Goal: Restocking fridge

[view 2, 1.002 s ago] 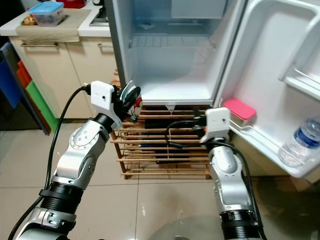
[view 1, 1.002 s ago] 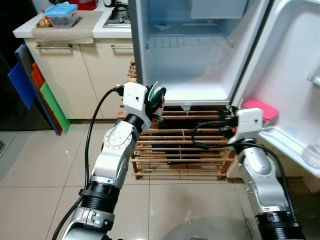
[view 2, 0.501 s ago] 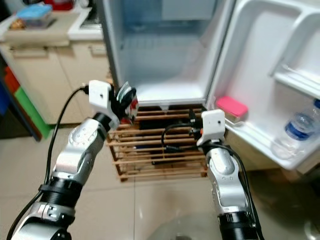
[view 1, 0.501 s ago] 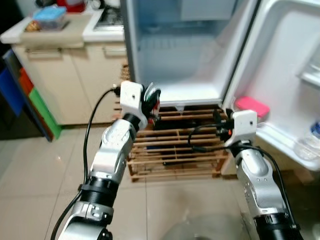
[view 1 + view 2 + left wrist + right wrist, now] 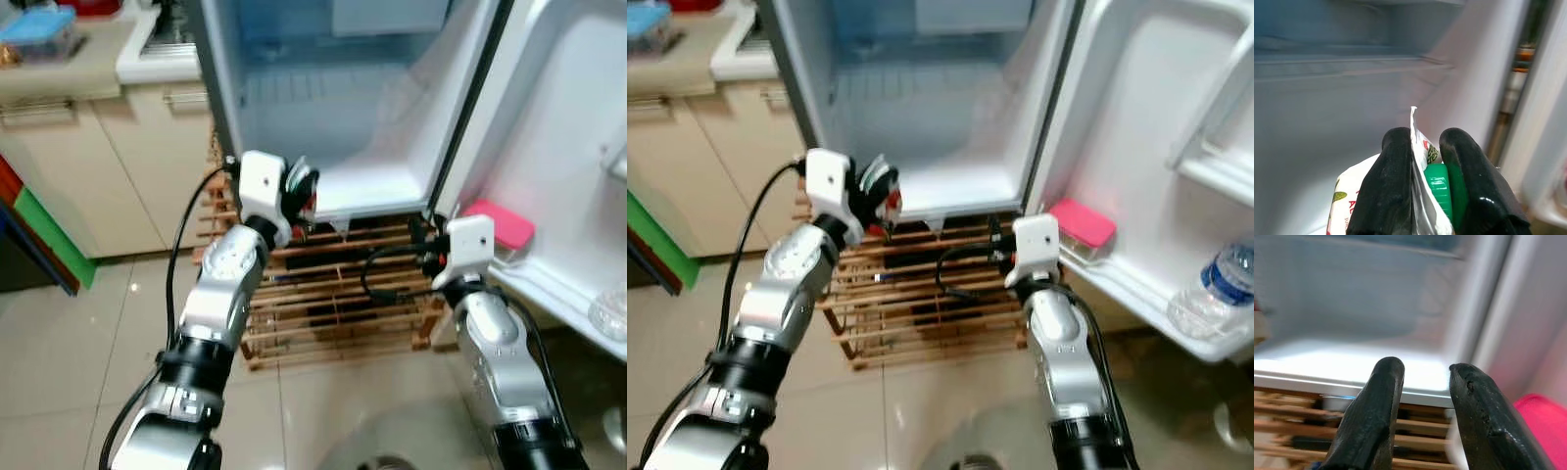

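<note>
My left gripper (image 5: 1422, 147) is shut on the top seam of a white carton with a green cap (image 5: 1430, 188), red and green print on its side. In the eye views the carton (image 5: 302, 186) sits at the front lip of the open fridge's bottom floor (image 5: 377, 186). My right gripper (image 5: 1422, 377) hangs lower, in front of the fridge's lower edge, with a small gap between its fingers and nothing in it. Its wrist (image 5: 468, 240) is beside the open door (image 5: 568, 147).
A pink-lidded box (image 5: 500, 223) and a water bottle (image 5: 1213, 284) sit in the door's lower shelf. A wooden slatted rack (image 5: 333, 304) stands under the fridge. A kitchen counter (image 5: 78, 69) with a blue-lidded container (image 5: 39, 27) is to the left. Tiled floor lies below.
The camera has moved closer and turned right, so the counter slides left. My left gripper with the carton has come nearer the fridge's bottom lip. The right arm has moved along with the left.
</note>
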### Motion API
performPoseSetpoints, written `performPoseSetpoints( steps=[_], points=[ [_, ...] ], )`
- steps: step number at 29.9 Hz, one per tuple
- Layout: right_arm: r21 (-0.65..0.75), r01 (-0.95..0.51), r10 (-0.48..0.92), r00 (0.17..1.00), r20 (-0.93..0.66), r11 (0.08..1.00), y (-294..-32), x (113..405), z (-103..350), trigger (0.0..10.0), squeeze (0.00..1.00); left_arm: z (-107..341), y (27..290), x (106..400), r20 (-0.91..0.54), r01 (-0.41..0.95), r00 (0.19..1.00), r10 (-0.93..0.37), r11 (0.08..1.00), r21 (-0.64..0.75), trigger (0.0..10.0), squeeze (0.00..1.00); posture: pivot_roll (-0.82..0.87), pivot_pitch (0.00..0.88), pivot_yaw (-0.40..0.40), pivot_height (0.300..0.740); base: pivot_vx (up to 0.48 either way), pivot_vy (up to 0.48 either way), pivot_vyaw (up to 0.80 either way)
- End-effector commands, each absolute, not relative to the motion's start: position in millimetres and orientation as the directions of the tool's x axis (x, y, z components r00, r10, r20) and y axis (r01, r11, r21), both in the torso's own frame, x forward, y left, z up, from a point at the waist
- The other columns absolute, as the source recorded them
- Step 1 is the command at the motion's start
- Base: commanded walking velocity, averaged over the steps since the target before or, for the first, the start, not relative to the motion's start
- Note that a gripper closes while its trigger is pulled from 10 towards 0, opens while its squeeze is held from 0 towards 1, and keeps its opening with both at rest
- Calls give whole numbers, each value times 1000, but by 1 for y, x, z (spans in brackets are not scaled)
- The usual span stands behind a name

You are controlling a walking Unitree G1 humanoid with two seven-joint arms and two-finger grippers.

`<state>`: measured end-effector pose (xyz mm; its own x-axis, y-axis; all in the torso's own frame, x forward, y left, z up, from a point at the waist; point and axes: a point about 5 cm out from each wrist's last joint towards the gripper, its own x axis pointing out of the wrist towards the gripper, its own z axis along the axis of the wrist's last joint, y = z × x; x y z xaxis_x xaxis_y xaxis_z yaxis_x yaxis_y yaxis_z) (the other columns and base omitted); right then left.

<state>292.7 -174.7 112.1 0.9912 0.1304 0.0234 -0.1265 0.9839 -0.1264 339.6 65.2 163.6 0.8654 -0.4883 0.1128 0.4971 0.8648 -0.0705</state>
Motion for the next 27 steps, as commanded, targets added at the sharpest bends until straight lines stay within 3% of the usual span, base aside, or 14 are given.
performPoseSetpoints(
  steps=[1,7,14,21,27],
  points=[
    [-116,-147,154,987,52,982,-168,294,119,10000,0,169,72,343,124,490,867,-482,870,-46,10000,0,-170,3,25,720,465,0,0],
    [-115,-152,159,986,46,982,-168,294,118,10000,0,170,71,347,123,480,870,-477,877,2,10000,0,-174,5,29,720,455,0,0],
    [-109,-162,168,985,44,981,-166,290,117,10000,0,171,72,356,109,454,885,-453,891,18,10000,0,-179,17,27,720,0,0,0],
    [-125,-191,197,980,41,974,-163,277,118,10000,0,171,57,373,103,443,893,-438,896,-34,10000,0,-215,64,39,720,0,0,0],
    [-155,-223,228,974,16,962,-161,248,121,10000,0,158,37,374,78,424,904,-421,905,-33,10000,0,-298,144,36,720,0,0,0]
  ],
)
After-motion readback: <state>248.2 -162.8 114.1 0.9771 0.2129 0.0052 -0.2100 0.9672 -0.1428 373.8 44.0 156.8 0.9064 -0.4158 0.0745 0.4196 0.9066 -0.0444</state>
